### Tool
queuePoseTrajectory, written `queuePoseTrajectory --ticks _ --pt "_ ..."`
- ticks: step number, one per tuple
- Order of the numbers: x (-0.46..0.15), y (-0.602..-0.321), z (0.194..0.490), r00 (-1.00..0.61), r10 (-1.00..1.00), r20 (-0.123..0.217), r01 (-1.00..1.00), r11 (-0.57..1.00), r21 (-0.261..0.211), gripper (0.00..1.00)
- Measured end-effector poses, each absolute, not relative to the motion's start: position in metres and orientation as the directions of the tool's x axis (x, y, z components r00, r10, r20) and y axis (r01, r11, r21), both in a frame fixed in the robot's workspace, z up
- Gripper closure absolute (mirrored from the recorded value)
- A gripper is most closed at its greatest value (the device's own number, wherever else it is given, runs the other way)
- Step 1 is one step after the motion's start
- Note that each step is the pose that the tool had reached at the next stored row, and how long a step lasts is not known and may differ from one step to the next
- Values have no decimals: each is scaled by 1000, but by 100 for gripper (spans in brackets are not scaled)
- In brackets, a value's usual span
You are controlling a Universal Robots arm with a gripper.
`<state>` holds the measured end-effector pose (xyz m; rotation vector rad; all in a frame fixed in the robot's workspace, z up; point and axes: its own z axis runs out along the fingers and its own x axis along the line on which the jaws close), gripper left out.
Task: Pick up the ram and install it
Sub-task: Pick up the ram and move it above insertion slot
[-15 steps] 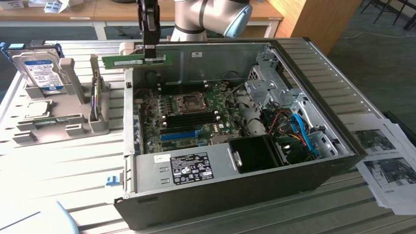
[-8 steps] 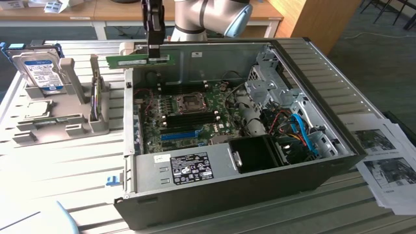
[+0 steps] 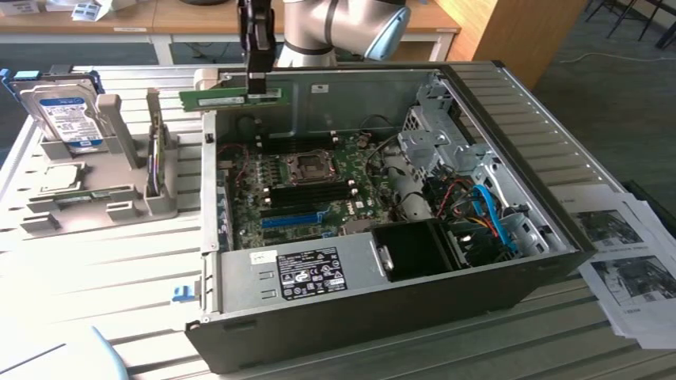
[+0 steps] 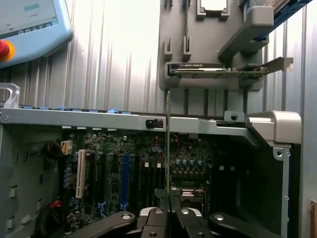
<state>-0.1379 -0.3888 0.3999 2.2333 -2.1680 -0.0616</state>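
The ram (image 3: 227,98), a thin green circuit-board stick, hangs level in the air above the far wall of the open computer case (image 3: 528,261). My gripper (image 3: 256,92) is shut on its right end in the exterior view. In the wrist view the ram (image 4: 168,144) appears edge-on as a thin line rising from my gripper (image 4: 169,201), over the motherboard (image 4: 148,173). The black memory slots (image 3: 309,190) lie on the motherboard below, beside the processor socket (image 3: 310,165).
A grey parts holder (image 3: 100,202) on the exterior view's left carries a silver, blue-labelled hard drive (image 3: 66,115). A bright blue slot (image 3: 290,219) and a black fan housing (image 3: 417,249) sit inside the case. Papers (image 3: 628,261) lie at the right. A teach pendant (image 4: 29,25) rests at the near left.
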Motion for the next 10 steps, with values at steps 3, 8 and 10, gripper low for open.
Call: queuePoseTrajectory --ticks 3,8,10 --pt "-135 -389 400 29 -1000 -9 -998 -30 48 89" --pt "-131 -389 400 29 -1000 -9 -998 -30 48 89" --pt "-128 -389 400 29 -1000 -9 -998 -30 48 89"
